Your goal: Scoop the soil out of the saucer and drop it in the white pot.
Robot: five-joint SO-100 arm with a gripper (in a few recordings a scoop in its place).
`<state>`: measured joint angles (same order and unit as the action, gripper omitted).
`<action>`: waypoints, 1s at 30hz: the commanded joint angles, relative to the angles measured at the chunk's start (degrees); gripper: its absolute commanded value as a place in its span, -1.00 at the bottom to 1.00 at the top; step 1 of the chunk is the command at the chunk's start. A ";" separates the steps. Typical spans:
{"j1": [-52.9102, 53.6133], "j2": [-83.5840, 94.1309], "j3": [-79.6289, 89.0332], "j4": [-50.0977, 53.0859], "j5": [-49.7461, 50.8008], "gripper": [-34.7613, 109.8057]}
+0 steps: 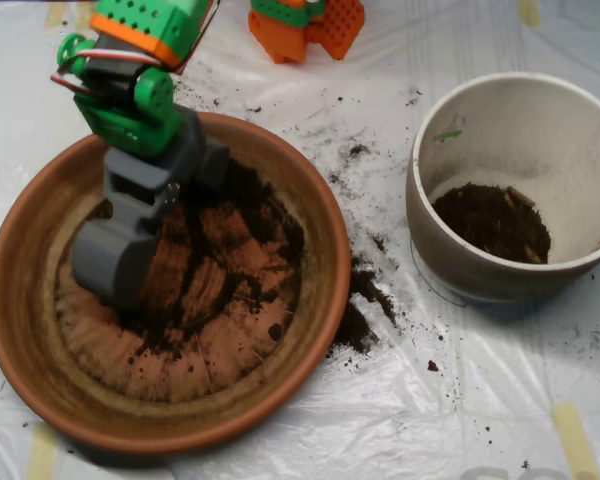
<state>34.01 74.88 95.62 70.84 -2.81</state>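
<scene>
Your grey clamshell claw [115,262] sat low in the large round terracotta saucer [40,340], at its left side; its shells were wide apart. Dark crumbly soil [225,250] smeared the saucer's ridged base in thin clumps, more lay spilled on the plastic-covered tabletop [460,400], and a dark heap sat inside the cream-coloured deep white pot [460,270] at right.

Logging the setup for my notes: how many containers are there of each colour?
Terracotta saucer: 1
White pot: 1
Total: 2 containers, both holding some soil.
</scene>
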 commanded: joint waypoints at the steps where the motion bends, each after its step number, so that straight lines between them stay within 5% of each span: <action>1: 2.37 -1.67 -8.44 1.93 -1.05 0.30; 14: 4.83 -10.46 -16.17 4.04 -3.78 0.02; 20: 4.22 -5.54 -8.09 -0.35 -4.04 -0.29; 30: 0.88 7.56 8.79 -7.47 -3.78 -0.34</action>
<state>35.77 77.96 99.23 63.19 -5.80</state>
